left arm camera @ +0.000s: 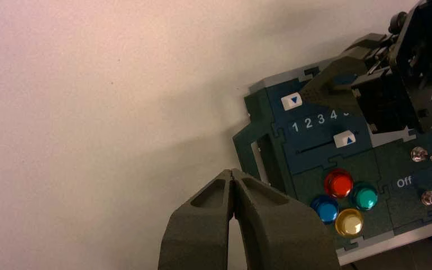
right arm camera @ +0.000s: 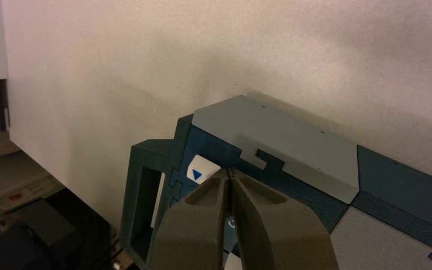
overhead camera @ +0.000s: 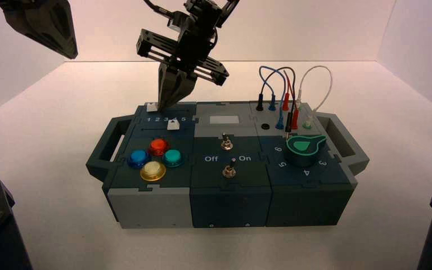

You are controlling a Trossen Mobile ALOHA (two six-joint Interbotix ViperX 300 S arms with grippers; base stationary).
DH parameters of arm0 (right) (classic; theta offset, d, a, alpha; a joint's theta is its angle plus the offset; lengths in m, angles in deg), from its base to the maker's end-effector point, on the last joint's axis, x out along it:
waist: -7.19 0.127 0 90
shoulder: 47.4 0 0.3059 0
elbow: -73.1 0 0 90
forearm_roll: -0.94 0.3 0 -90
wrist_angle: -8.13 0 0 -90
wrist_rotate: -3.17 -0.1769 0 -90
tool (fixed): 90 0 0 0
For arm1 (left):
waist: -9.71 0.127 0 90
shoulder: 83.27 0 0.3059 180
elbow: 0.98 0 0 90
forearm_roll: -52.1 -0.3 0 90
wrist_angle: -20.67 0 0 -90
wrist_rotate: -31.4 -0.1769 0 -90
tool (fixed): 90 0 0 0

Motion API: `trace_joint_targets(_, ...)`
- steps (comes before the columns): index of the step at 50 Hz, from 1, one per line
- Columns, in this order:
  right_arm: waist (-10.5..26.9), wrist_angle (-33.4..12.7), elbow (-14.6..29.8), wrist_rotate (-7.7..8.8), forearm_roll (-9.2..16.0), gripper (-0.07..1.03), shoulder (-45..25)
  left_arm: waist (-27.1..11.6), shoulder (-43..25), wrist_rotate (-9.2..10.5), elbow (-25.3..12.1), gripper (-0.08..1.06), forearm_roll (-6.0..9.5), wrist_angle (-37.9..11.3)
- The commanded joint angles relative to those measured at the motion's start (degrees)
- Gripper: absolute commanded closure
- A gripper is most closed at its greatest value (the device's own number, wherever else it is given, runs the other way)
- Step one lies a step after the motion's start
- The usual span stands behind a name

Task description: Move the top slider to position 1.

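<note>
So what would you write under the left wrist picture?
Right gripper shut beside the top slider, near position 1; left gripper waits shut.

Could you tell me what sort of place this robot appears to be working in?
Probably a robotics lab test cell: a plain white walled tabletop, on it a dark teal practice box with buttons, toggles and patch wires, and the right arm's dark end effector at the small white top slider.

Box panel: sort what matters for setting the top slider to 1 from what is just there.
In the job:
top slider, near the digit 1
right gripper, shut, tips beside it

Just there:
lower slider
coloured buttons
toggle switches
green knob
wires
left gripper, shut, off the box
</note>
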Motion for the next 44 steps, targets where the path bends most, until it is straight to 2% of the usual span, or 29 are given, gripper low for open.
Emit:
trace_joint_targets(1,1.3,0.2,1.7,-0.09,0.4,0.99,0.3,-0.1,0.2,-0.35,-0.7,1.01,-0.18,0.4)
trace_joint_targets(8,1.3,0.2,1.4,-0.09,0.4,0.99,0.4,-0.1,0.2,-0.35,-0.8,1.01,-0.26,0.4)
trace_joint_targets(13,1.2,0.0,0.1,0.09,-0.2,0.99,1.1,-0.1,0.4,-0.35,-0.8,1.01,-0.97,0.6)
trace_joint_targets(18,1.1,0.0,-2.1,0.44,-1.8,0.99,3.2,-0.1,0.5,-0.35,-0.5,1.01,-1.76,1.0)
trace_joint_targets(26,1.2,0.0,-4.3,0.70,-4.0,0.98,5.9,-0.1,0.4,-0.26,-0.3,1.01,-1.85,1.5)
trace_joint_targets(33,1.2,-0.1,-5.9,0.88,-6.9,0.99,7.7,-0.1,0.3,-0.26,0.0,1.01,-1.85,2.1)
trace_joint_targets(44,1.2,0.1,-8.6,0.97,-7.7,0.99,9.7,-0.1,-0.4,-0.26,0.1,1.01,-1.93,2.5)
